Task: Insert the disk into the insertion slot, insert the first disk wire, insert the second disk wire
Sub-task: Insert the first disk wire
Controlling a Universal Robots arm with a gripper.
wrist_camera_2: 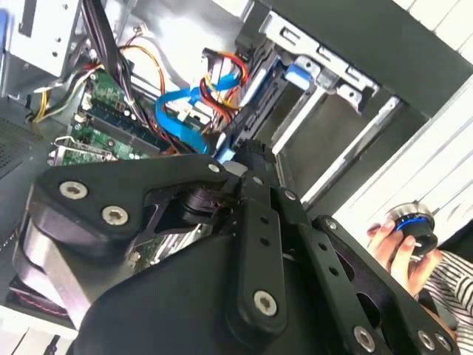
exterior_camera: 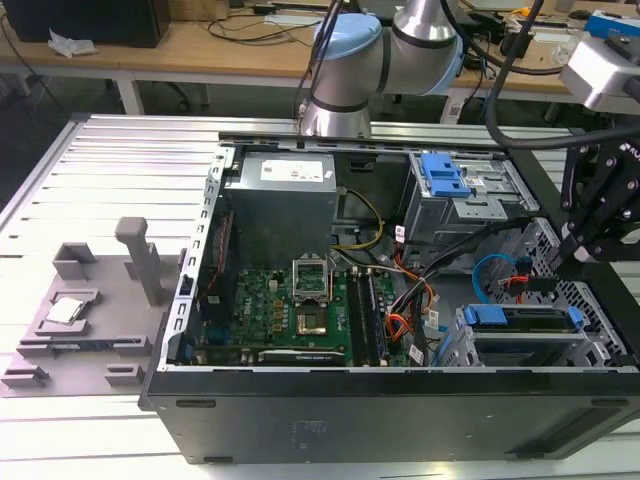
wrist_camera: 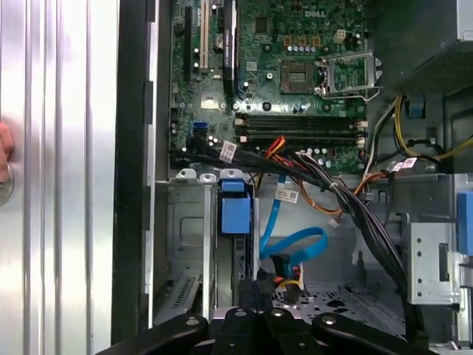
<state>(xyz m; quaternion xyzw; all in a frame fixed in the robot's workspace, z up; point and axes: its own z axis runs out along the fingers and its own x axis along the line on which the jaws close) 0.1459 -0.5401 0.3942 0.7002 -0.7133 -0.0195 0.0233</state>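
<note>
The disk (exterior_camera: pixel 520 322), in its blue carrier (wrist_camera: pixel 235 214), sits inside the insertion slot (exterior_camera: pixel 600 345), the low perforated cage at the case's front corner on the exterior view's right. My gripper (exterior_camera: pixel 548 283) hangs just behind the disk's rear edge, and its black fingers (wrist_camera: pixel 255 294) are pressed together. The first disk wire (wrist_camera: pixel 288 275), red and orange leads, ends right at the fingertips. I cannot tell whether its plug is pinched. The second disk wire (wrist_camera: pixel 295 242), a light-blue loop, curves beside it (wrist_camera_2: pixel 177 111).
A taller grey cage with a blue latch (exterior_camera: pixel 445 180) stands behind the slot. A thick black cable bundle (wrist_camera: pixel 347 200) crosses above the motherboard (exterior_camera: pixel 290 310). A person's hand (wrist_camera_2: pixel 395 240) holds a small round device outside the case. A grey fixture (exterior_camera: pixel 90 310) lies on the exterior view's left.
</note>
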